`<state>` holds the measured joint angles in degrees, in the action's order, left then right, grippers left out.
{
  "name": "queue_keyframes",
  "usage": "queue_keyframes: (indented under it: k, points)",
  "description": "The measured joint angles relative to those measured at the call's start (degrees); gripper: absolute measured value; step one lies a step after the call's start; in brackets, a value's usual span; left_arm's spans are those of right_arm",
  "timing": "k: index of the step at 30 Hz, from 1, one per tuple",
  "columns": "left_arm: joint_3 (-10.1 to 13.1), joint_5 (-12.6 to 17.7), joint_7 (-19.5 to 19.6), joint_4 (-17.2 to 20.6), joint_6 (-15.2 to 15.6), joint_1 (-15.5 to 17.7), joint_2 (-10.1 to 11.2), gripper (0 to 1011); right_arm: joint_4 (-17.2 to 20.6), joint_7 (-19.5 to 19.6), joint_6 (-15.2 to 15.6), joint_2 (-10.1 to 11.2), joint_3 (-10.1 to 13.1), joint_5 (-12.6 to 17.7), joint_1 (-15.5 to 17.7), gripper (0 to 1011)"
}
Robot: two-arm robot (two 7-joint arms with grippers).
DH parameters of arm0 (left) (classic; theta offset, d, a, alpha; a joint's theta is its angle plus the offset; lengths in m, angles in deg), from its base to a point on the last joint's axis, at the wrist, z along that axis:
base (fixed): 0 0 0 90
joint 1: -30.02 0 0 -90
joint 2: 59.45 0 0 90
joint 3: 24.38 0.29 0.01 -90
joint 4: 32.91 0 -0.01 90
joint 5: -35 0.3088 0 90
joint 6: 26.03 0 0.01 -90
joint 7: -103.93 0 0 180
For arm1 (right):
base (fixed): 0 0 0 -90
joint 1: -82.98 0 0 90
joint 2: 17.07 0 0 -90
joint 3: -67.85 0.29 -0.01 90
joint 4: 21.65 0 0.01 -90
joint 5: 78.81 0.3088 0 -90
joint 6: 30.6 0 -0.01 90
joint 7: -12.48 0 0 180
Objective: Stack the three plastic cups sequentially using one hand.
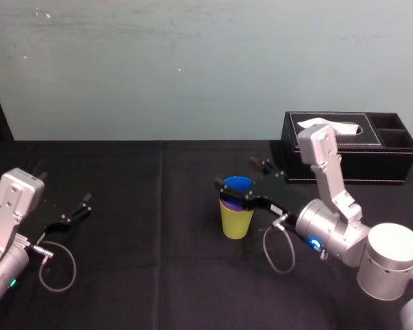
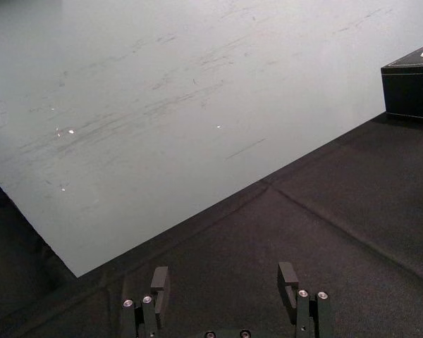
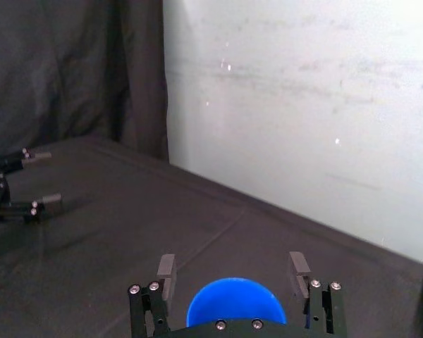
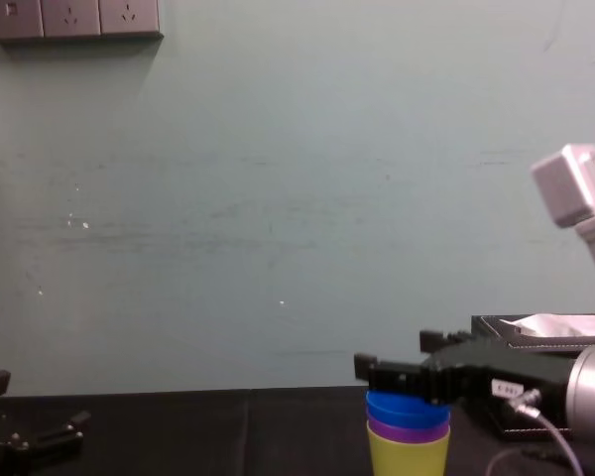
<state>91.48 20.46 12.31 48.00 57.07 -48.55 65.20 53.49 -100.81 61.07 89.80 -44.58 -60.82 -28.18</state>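
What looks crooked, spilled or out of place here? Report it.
Nothing stands out. The blue cup nests upright in the purple cup, inside the yellow-green cup; the right gripper is open around the blue rim, left gripper parked far left.

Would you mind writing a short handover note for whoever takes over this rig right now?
Right tool: open, fingers on either side of the blue cup, mid-table.
Left tool: open, parked low on the robot's left, holding nothing.
Cups: one stack, with the yellow-green cup at the bottom, the purple cup inside it, and the blue cup on top.
Done: all three are nested.
Left: draw the right tool clear, probably straight back, without tipping the stack.
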Motion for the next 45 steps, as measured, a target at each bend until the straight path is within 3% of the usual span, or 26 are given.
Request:
queue_keyframes:
  k: [11,19,26,37,45]
  points:
    - [0.00,0.00,0.00,0.00,0.00,0.00,0.00,1000,7.25,3.01,-0.40,1.92,2.53,-0.37,4.50,1003]
    - [0.00,0.00,0.00,0.00,0.00,0.00,0.00,1000,13.14,12.37,-0.27,2.54,6.55,-4.44,13.26,1003]
    - [0.00,0.00,0.00,0.00,0.00,0.00,0.00,1000,13.66,20.30,-1.78,-0.04,10.41,-6.72,20.34,1003]
    - [0.00,0.00,0.00,0.00,0.00,0.00,0.00,1000,12.01,22.16,-1.77,-2.46,12.01,-8.43,22.19,1003]
    - [0.00,0.00,0.00,0.00,0.00,0.00,0.00,1000,11.85,22.04,-1.54,-2.61,12.04,-8.54,22.09,1003]
